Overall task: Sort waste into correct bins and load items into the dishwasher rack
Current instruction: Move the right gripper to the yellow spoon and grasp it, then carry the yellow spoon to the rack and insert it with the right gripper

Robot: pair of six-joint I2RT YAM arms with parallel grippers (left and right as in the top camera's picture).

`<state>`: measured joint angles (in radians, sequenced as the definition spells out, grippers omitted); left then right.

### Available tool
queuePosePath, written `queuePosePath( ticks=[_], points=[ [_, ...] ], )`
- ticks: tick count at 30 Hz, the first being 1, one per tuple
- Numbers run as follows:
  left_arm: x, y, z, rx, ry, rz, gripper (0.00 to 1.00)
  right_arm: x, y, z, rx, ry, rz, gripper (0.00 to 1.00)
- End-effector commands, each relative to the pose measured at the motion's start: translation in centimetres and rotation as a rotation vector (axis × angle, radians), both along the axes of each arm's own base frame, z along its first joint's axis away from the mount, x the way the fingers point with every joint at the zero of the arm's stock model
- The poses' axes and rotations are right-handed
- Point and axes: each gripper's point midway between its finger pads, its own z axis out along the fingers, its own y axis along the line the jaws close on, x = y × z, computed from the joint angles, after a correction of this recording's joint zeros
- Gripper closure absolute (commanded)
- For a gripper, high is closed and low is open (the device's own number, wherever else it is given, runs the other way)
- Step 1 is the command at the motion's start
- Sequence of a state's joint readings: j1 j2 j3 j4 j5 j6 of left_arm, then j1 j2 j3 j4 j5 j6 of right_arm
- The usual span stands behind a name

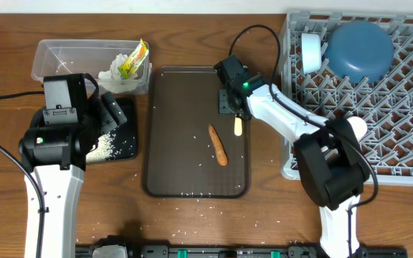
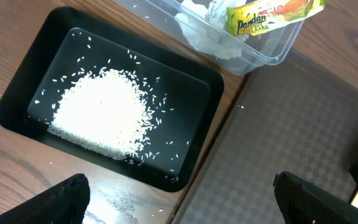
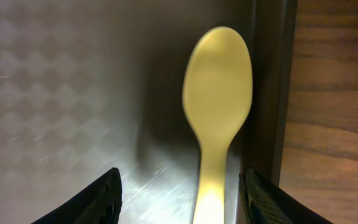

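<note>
The yellow spoon (image 3: 219,87) lies at the right edge of the dark brown serving tray (image 1: 178,165); it also shows in the overhead view (image 1: 238,127). My right gripper (image 3: 188,199) is open, low over the tray, a finger on each side of the spoon's handle. The orange carrot piece (image 1: 218,144) lies mid-tray. My left gripper (image 2: 179,199) is open and empty above the black tray (image 2: 17,93), which holds a heap of white rice (image 2: 101,112). The clear tub (image 1: 56,54) holds white tissue (image 2: 207,28) and the yellow-green wrapper (image 2: 272,15). A blue round dish (image 1: 359,49) and a pale cup (image 1: 310,51) sit in the grey rack (image 1: 407,115).
Loose rice grains lie scattered on the wood (image 1: 192,211) in front of the serving tray and on the tray itself. A pale round item (image 1: 357,127) shows in the rack behind my right arm. The right arm's cable (image 1: 257,32) loops over the tray's far right corner.
</note>
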<state>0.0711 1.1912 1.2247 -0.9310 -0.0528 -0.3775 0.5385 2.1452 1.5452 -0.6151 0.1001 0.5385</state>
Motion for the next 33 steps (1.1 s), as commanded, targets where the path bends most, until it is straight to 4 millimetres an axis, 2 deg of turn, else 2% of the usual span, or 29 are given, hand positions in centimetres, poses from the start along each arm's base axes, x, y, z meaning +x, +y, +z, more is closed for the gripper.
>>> queuePosePath(
  ticks=[1,4,6,9,13,16,22,27,30,33],
  points=[
    [0.2,0.4,0.4,0.011,-0.009,0.010,0.04,0.2,-1.0,-1.5,-0.001,0.029,-0.042,0.40],
    [0.2,0.4,0.4,0.011,-0.009,0.010,0.04,0.0,-1.0,-2.5,0.006,0.056,-0.039,0.43],
    [0.2,0.4,0.4,0.011,-0.009,0.010,0.04,-0.2,-0.8,-3.1,0.018,0.073,-0.034,0.50],
    [0.2,0.4,0.4,0.011,-0.009,0.010,0.04,-0.4,-0.8,-3.5,0.025,0.089,-0.033,0.72],
    [0.2,0.4,0.4,0.011,-0.009,0.010,0.04,-0.6,-0.5,-3.5,0.039,0.102,-0.028,0.91],
    [0.2,0.4,0.4,0.011,-0.009,0.010,0.04,-0.8,-0.4,-3.5,0.051,0.114,-0.024,0.99],
    [0.2,0.3,0.4,0.011,-0.009,0.010,0.04,-0.5,0.7,-2.5,0.095,0.116,0.077,0.99],
    [0.2,0.4,0.4,0.011,-0.009,0.010,0.04,-0.4,1.1,-0.7,0.096,0.106,0.137,0.99],
    [0.2,0.4,0.4,0.011,-0.009,0.010,0.04,-0.3,0.6,1.6,0.097,0.086,0.150,0.99],
    [0.2,0.4,0.4,0.012,-0.008,0.010,0.03,0.0,-0.3,5.0,0.106,0.043,0.156,0.99]
  ],
)
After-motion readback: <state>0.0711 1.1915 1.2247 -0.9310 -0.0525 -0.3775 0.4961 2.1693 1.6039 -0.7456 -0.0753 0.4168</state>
